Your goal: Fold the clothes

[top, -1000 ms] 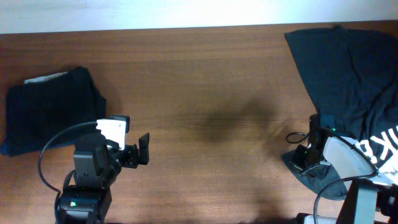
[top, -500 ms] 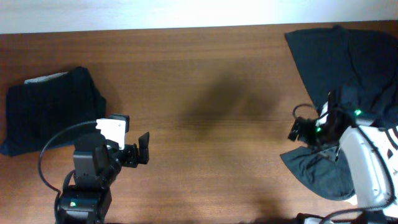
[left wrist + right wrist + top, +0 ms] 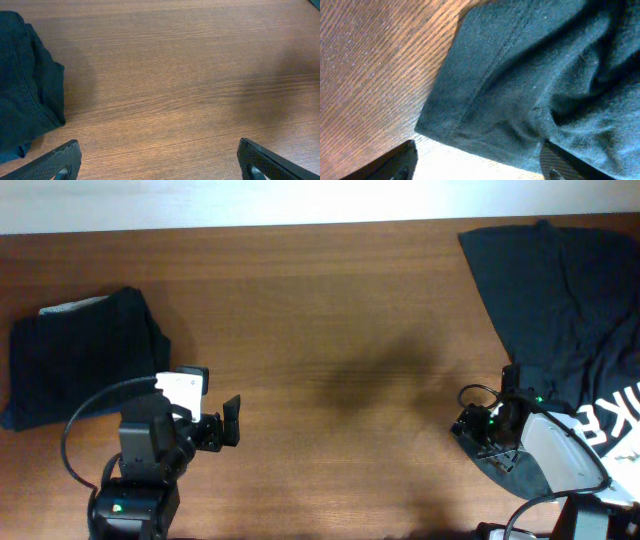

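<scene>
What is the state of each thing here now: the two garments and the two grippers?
T-shirt: unfolded, lying wrinkled at the right end of the table.
Dark garment: folded, lying at the left end.
Left gripper: open, holding nothing, over the wood beside the dark garment.
Right gripper: open, at the T-shirt's hem corner, not closed on it.

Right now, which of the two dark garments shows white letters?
The large black T-shirt at the right, spread out and rumpled, with white block letters on it. The compact dark bundle at the left shows no lettering.
</scene>
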Controlling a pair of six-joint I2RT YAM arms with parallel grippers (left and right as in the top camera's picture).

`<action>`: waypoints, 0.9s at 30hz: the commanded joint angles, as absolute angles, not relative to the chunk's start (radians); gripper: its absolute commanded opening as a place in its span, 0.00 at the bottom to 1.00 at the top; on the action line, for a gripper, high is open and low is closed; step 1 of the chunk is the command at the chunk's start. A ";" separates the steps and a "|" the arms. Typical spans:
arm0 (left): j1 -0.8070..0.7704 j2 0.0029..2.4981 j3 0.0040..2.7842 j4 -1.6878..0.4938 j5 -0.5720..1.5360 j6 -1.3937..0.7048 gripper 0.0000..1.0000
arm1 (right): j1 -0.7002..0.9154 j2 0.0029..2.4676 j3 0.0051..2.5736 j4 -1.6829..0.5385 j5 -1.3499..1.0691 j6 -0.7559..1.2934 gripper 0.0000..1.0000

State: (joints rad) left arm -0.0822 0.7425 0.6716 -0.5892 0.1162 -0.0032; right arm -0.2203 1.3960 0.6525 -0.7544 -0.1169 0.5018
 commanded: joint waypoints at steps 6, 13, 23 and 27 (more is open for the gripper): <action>-0.085 0.741 0.696 -0.596 0.127 0.008 0.99 | -0.223 1.432 0.583 -0.699 -0.075 0.514 0.70; -0.085 0.740 0.696 -0.596 0.127 0.008 0.99 | -0.223 1.433 0.583 -0.699 -0.076 0.514 0.17; -0.085 0.741 0.696 -0.596 0.127 0.008 0.99 | -0.225 1.402 1.120 -1.147 -0.106 0.441 0.04; -0.085 0.741 0.696 -0.596 0.127 0.008 0.99 | -0.225 1.402 1.280 -1.228 -0.097 0.398 0.04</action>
